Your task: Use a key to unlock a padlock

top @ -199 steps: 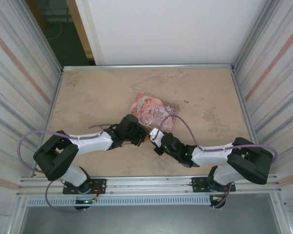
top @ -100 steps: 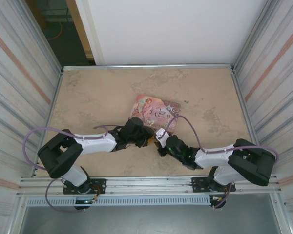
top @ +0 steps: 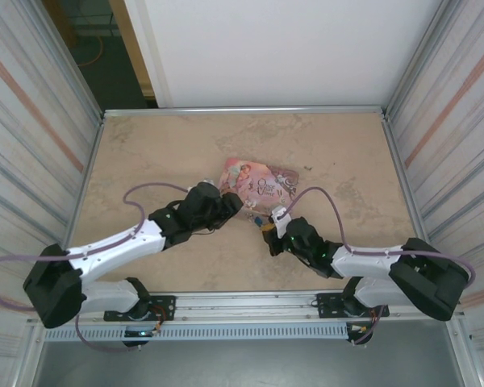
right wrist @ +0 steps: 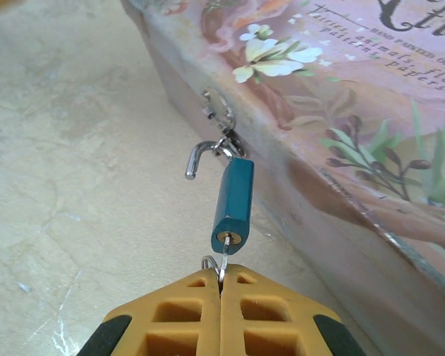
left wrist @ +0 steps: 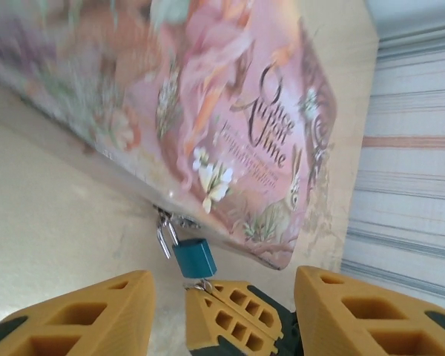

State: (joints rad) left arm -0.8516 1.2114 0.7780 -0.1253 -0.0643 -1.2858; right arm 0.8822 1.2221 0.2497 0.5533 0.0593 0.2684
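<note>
Left arm has risen and stretched out since a second ago; left gripper has let go, jaws now standing apart, gripping nothing, just left of the lock; right gripper has shifted slightly right, jaws pinched shut on the key, which sits in the keyhole; padlock hangs at the latch on the near wall of the pink tin, body clear of the table; one end of the shackle stands free of the body.
</note>
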